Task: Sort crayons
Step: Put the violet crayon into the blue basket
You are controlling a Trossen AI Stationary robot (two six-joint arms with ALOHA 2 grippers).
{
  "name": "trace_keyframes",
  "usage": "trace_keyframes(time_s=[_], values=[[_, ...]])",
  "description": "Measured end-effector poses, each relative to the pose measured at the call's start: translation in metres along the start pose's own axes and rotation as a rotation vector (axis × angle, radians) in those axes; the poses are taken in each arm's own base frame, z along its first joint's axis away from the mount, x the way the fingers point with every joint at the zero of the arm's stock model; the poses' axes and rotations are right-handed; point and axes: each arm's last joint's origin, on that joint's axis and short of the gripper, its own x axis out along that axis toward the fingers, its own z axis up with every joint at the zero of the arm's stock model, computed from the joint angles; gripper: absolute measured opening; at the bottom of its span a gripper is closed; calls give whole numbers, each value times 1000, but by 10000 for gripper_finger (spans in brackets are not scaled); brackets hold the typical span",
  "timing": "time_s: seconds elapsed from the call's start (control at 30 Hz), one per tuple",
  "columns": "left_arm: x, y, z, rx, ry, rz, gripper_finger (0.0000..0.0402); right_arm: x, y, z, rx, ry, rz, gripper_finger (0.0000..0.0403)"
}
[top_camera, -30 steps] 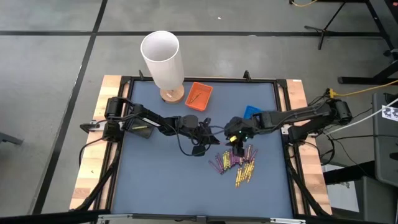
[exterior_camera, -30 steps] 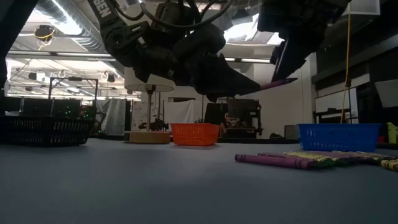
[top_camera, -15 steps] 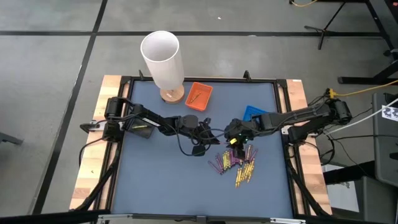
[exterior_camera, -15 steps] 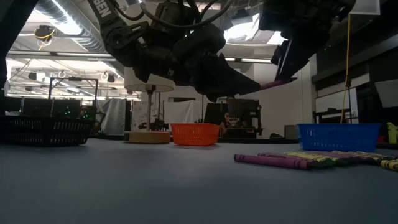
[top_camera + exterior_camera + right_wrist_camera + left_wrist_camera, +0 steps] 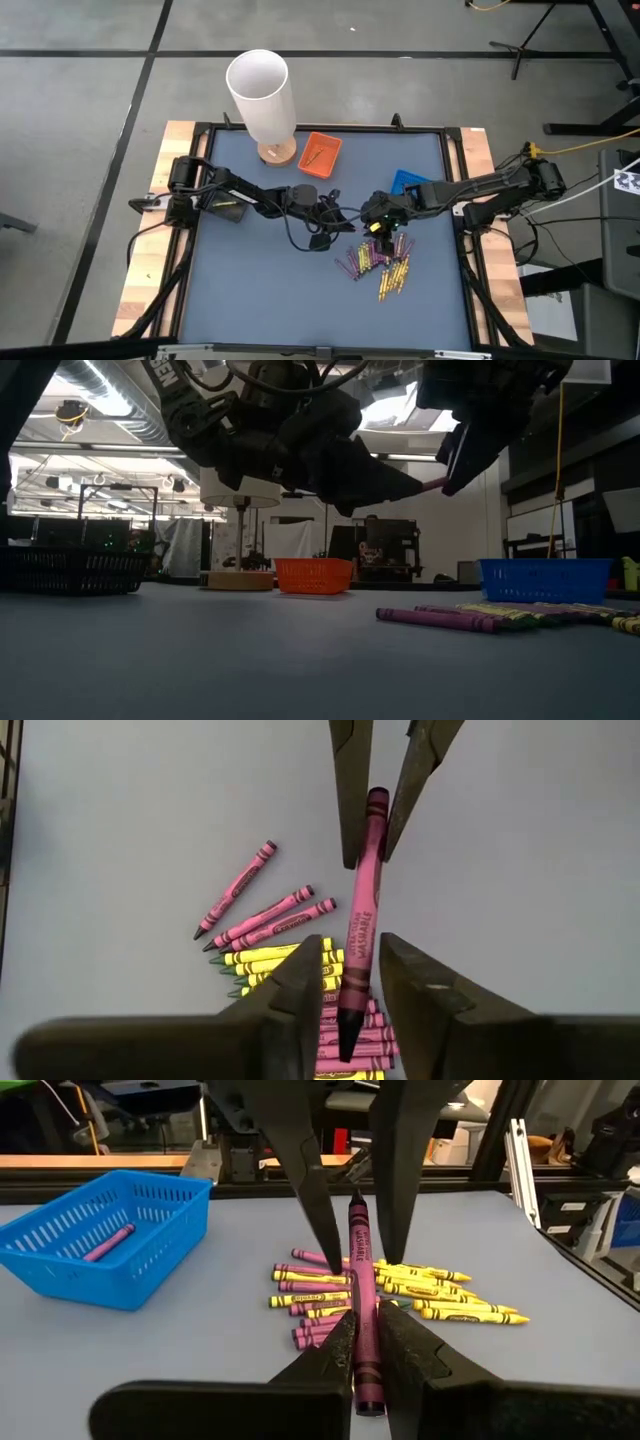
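Purple crayon (image 5: pixel 360 1310) clamped in left pincer (image 5: pixel 362 1348) — right pincer (image 5: pixel 345 982) fingers apart around its other end — above crayon pile (image 5: pixel 380 265).

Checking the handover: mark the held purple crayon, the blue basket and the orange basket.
held purple crayon (image 5: pixel 362 1305): left wrist view, on its paper label, mid-length.
blue basket (image 5: pixel 130 1275): left wrist view, on its near side wall.
orange basket (image 5: pixel 313 577): low view, on its front wall.
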Motion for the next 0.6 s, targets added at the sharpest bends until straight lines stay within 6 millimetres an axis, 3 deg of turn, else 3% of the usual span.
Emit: trace_keyframes(time_s=[0.3,0.6], values=[[0,0,0,-5,2,5,15,0,-1,-1,6,5,-9,13],[0,0,0,2,1,6,26,0,0,0,-2,3,1,54]])
